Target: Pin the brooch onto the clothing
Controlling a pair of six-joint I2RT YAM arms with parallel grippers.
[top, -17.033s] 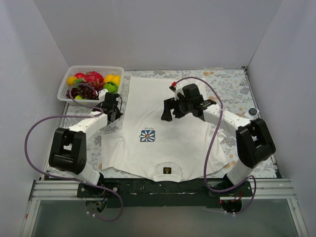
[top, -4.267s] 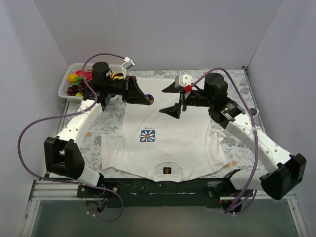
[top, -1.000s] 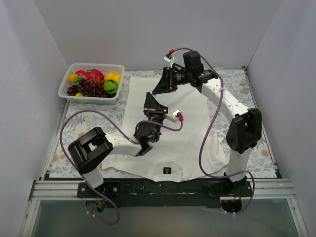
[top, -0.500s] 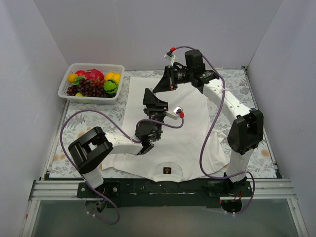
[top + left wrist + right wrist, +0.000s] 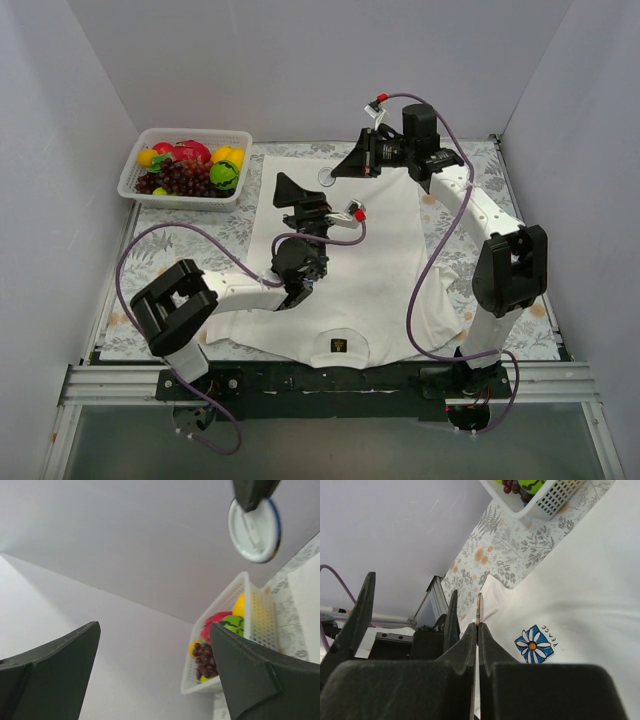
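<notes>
The right arm stretches over the clothing point(image 5: 385, 250), its pincer point(image 5: 477, 630) clenched on the round brooch point(image 5: 254, 524), while the left arm's pincer point(image 5: 154, 627) points upward, released wide.

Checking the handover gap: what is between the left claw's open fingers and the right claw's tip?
Only the round white, blue-rimmed brooch, pinched in the right claw; the left wrist view shows it beyond the left claw, touching neither finger.
</notes>
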